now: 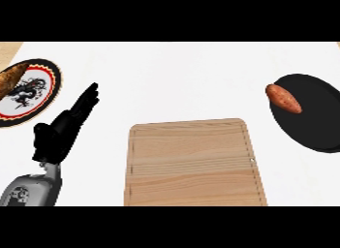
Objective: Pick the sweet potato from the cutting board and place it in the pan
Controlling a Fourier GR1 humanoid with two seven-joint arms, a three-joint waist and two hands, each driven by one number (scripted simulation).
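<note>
The reddish-brown sweet potato [283, 98] lies inside the black pan [315, 121] at the right, near the pan's upper left rim. The wooden cutting board [193, 162] sits in the lower middle with nothing on it. My left hand [61, 128] shows at the left, open with its fingers straight and pointing up and to the right, holding nothing. It stands well apart from both the board and the pan. My right hand is out of sight.
A round plate [29, 97] with a black, red and white pattern lies at the far left, and a brown croissant [9, 80] rests on its upper left part. The white counter spreads between plate, board and pan.
</note>
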